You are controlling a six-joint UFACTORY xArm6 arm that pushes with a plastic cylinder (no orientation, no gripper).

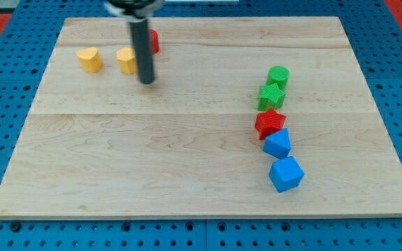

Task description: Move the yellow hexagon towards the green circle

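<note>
My tip (147,81) rests on the board just right of the yellow hexagon (125,61), holding nothing. The hexagon sits far left beside a yellow heart (88,59). The green circle (278,75) lies well apart, right.

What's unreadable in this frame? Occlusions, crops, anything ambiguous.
- Red block, camera view: mostly behind the rod; shape unreadable.
- Yellow hexagon: its right side hidden by the rod; whether my tip touches it cannot be told.
- Arm above the rod: cut off by the view's top.
- Green circle and green star: touching or apart, unclear.
</note>
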